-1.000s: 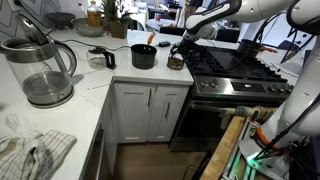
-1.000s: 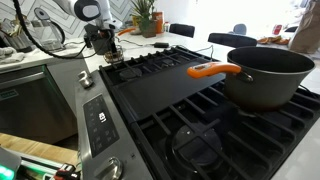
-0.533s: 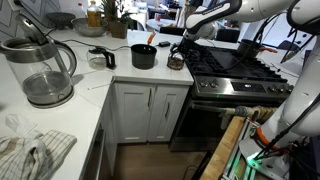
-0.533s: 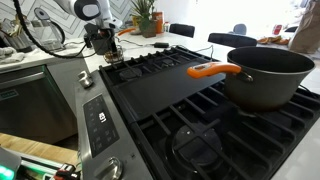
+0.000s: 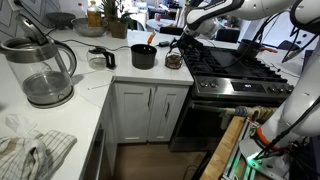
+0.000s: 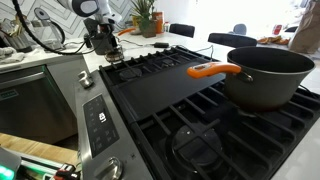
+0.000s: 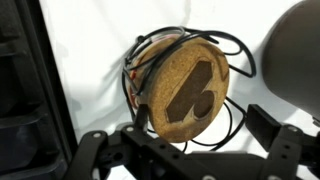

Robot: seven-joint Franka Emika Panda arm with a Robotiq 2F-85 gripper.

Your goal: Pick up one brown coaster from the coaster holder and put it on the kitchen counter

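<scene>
claw: gripper [image 7: 185,140] spread wide, nothing between the fingers [image 7: 95,150]; in the wrist view both sit low in frame, either side of the stack
position: hangs above the coaster holder [image 5: 175,61], not touching, in an exterior view [image 5: 181,42]
brown coaster [image 7: 185,90]: top disc of the stack, in the holder, darker patch on its face
holder detail: thin dark wires [image 7: 133,80] loop round the stack
kitchen counter [image 5: 120,75]: white; holder stands at its end, just beside the gas stove [image 5: 240,70]
neighbours: black pot [image 5: 144,57] with orange handle [image 5: 150,40] near the holder on the side away from the stove (dark curve top right in wrist view [image 7: 298,50])
further off: glass kettle [image 5: 40,72], crumpled cloth [image 5: 30,155]
obstructions: big pot [image 6: 265,72] with orange handle [image 6: 213,70] fills the foreground of an exterior view; gripper [image 6: 103,42] small behind it, holder hard to make out there
</scene>
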